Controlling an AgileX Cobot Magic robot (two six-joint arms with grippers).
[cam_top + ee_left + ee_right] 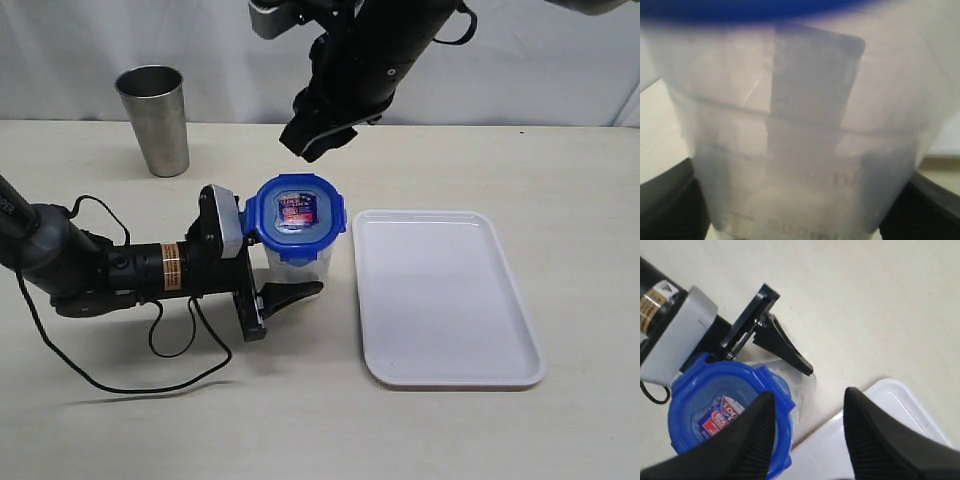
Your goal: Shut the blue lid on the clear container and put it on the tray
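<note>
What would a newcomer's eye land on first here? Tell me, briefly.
The bright blue lid sits on the clear container mid-table, clasped from the left by the left pincer. Beside it on the right lies the white tray. The right pincer hangs open above the lid, and a steel cup stands at the far left.

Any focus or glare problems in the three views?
Left wrist view: far too close, clear container and blue lid smeared out of focus. Right wrist view: reasonably sharp, right gripper dark in the foreground. Exterior view: sharp, even light, soft shadows, no glare.
</note>
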